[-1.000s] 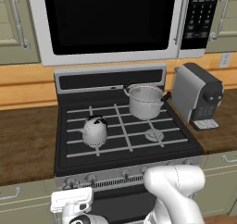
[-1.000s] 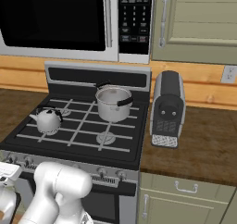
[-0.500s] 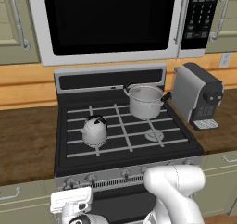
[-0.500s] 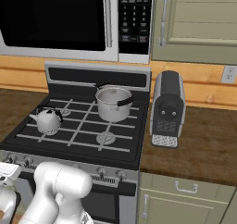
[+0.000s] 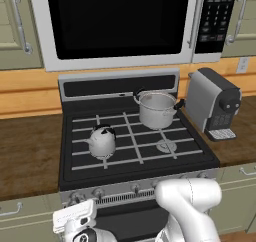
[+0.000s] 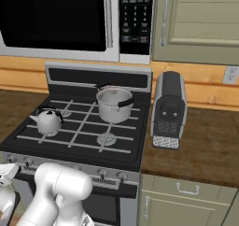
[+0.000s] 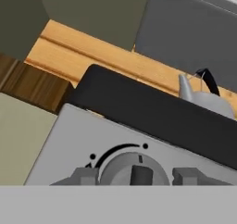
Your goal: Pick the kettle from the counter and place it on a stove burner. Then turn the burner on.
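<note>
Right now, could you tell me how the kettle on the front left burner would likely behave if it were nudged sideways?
The kettle looks squat and wide-based, so it would probably slide rather than tip. The grate bars beneath it might catch its base. Its rigid arched handle suggests it would move as one stiff piece.

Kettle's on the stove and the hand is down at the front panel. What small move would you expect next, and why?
Probably a short push forward to bring the fingers around the knob, then close and twist. The kettle already sits on the front-left stove burner, so only the turning-on is left. In the hand view the knob lies centred right ahead of the gripper, whose fingertips stand apart on either side of it.
</note>
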